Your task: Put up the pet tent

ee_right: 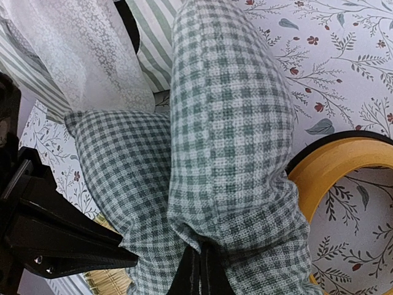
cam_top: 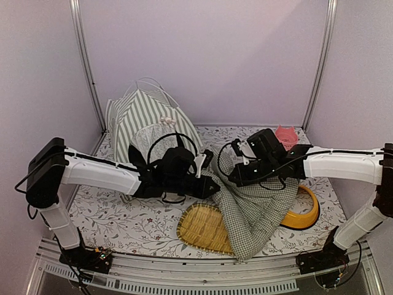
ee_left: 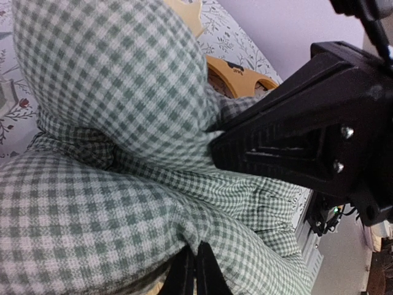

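1. At the far left and back of the table (cam_top: pixel 116 224), we see the pet tent (cam_top: pixel 140 120). It stands in the rear corner behind the left forearm. Its striped side faces the camera and thin white poles arch over its top.
2. In the right wrist view, the tent's lace curtain (ee_right: pixel 92 58) hangs just beside the far end of the gingham cushion (cam_top: pixel 255 209).
3. The left gripper (ee_left: pixel 195 271) reaches toward the middle of the table. Its fingers are pressed together on a fold of the gingham cushion, with cloth bunching out on both sides.
4. In front of it, a woven tray (cam_top: pixel 202 226) lies flat near the front edge. The cushion drapes over its right side.
5. The cushion runs from the centre down toward the front edge, crumpled and pulled up where the two grippers meet it.
6. The right gripper (ee_right: pixel 199 269) comes in from the right. Its fingers are also closed tight on the gingham fabric, close to the left gripper.
7. A yellow bowl (cam_top: pixel 307 212) sits partly under the cushion's right edge.
8. A small pink object (cam_top: pixel 286 136) rests at the back right, behind the right wrist.
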